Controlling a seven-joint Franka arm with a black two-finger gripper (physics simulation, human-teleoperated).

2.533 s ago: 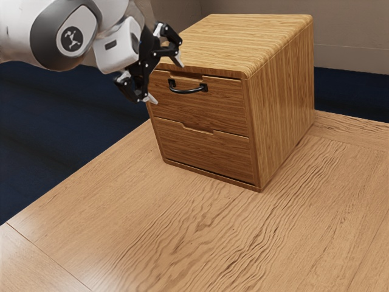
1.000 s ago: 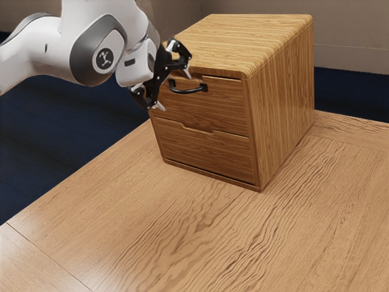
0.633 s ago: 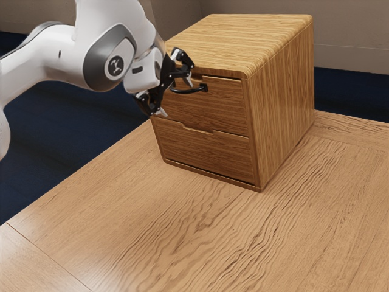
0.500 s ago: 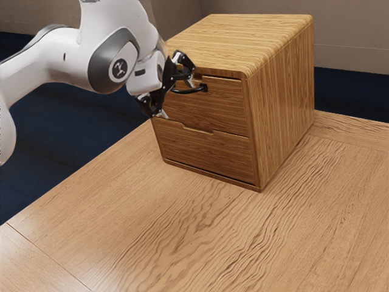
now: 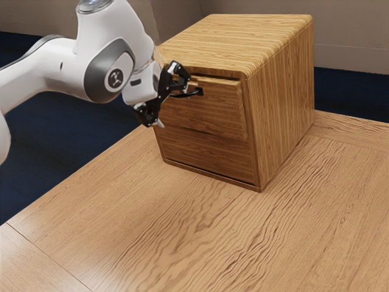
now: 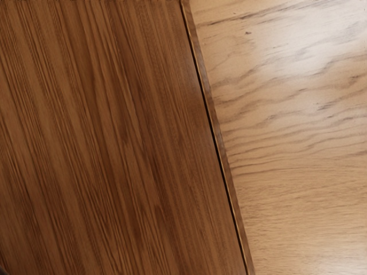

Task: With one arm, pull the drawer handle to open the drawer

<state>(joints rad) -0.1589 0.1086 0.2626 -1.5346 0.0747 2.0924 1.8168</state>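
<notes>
Top drawer [image 5: 209, 108] has come out a bit since half a second ago. Its front was flush with the cabinet [image 5: 276, 91] then, and now it stands proud of the lower drawer [image 5: 203, 149] and throws a shadow across it. The hand has drawn back toward the exterior view's left along with it.

The gripper [image 5: 166, 95] sits at the near end of the black handle [image 5: 193, 93]. Its fingers are spread wide, one above the handle's line and one below, so they aren't pinched together. That end of the handle is tucked in between them and the rest sticks out toward the exterior view's right. From where I'm standing I can't make out whether either finger actually presses on the bar.

The white arm [image 5: 55, 61] comes in from the exterior view's left. The grey cap on its joint has a small round white emblem [image 5: 114, 77], some kind of maker's mark, but it's too small to read any letters.

The cabinet stands on a light wooden table [image 5: 213, 237], toward the far side, with dark blue floor [image 5: 48, 128] behind it.

In the wrist view there's a darker wood panel [image 6: 103, 143] right under the hand, with the paler table top next to it across a thin edge. I can't tell which part of the cabinet that panel is.
</notes>
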